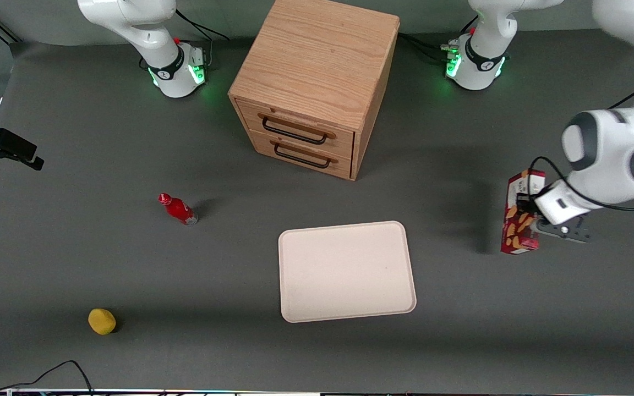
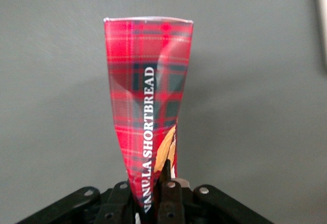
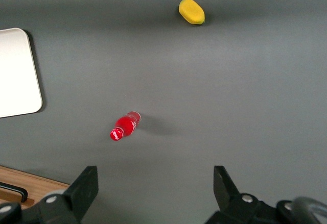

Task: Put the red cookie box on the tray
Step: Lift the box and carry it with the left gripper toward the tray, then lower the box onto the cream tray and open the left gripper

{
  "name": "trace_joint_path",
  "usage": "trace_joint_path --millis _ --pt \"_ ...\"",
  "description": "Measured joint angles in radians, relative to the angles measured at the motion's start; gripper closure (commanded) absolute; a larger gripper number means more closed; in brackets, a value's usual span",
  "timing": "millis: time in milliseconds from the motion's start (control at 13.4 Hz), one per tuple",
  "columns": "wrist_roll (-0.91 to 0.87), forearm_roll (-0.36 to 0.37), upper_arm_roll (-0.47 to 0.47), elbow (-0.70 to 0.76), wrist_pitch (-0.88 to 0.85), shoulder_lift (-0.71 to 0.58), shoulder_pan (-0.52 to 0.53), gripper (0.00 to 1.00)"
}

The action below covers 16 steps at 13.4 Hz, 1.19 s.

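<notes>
Nearest the front camera, the tray [image 1: 346,270] lies flat on the worktop [image 1: 185,341], with nothing on it. Toward the working arm's end, well apart from the tray, the gripper [image 1: 537,219] has its fingers [image 2: 168,196] clenched on the red cookie box [image 1: 522,212]. You are at the carry step: the grasp looks secured and transport has yet to reach the tray. The box appears lifted clear, its long axis running away from the front camera. Next, you must move it sideways over the tray, lower it, then release.
</notes>
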Motion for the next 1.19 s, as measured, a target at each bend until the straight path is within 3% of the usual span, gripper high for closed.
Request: trace_joint_path --millis 224,448,597,746,1119,1194 --pt "-0.149 -0.006 -0.027 0.291 -0.298 -0.015 -0.009 1.00" --pt "-0.446 -0.011 -0.182 0.373 -0.322 0.010 -0.019 1.00" --pt "-0.673 0.003 -0.318 0.401 -0.241 0.091 -0.043 1.00" --pt "-0.842 0.084 -0.390 0.419 -0.096 0.201 -0.083 1.00" --pt "-1.118 0.405 -0.403 0.423 0.232 0.496 -0.162 1.00" --pt "-1.127 0.438 -0.401 0.423 0.263 0.541 -0.160 0.01"
